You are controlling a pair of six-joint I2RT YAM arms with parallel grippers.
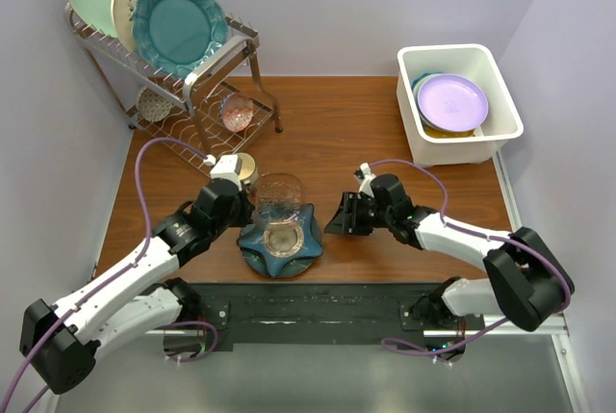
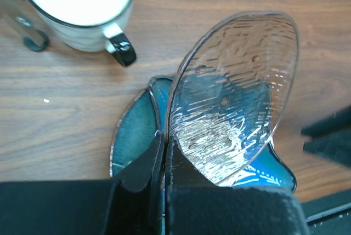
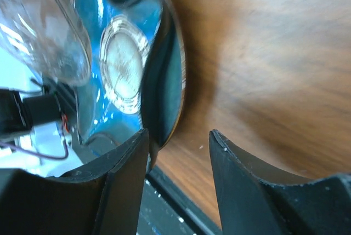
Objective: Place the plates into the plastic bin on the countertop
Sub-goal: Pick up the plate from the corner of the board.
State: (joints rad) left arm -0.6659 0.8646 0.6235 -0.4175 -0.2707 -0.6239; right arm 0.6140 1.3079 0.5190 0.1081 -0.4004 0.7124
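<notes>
My left gripper (image 1: 248, 209) is shut on the rim of a clear ribbed glass plate (image 1: 279, 196) and holds it tilted above a stack near the front edge. The left wrist view shows the pinched jaws (image 2: 163, 141) and the plate (image 2: 236, 92). The stack has a dark teal plate (image 1: 260, 251) under a blue dotted one (image 2: 274, 175), with a pale ringed pattern (image 3: 123, 65) in the middle. My right gripper (image 1: 337, 216) is open and empty just right of the stack; its jaws (image 3: 178, 133) stand beside the teal rim (image 3: 167, 81). The white plastic bin (image 1: 462, 52) at the back right holds a lavender plate (image 1: 452, 102) on top of others.
A wire rack (image 1: 192, 81) at the back left holds mint, cream and teal plates upright, with small dishes on its lower shelf. A white cup with a black rim (image 2: 77, 5) stands just behind the stack. The wood countertop (image 1: 337, 124) lies between the stack and the bin.
</notes>
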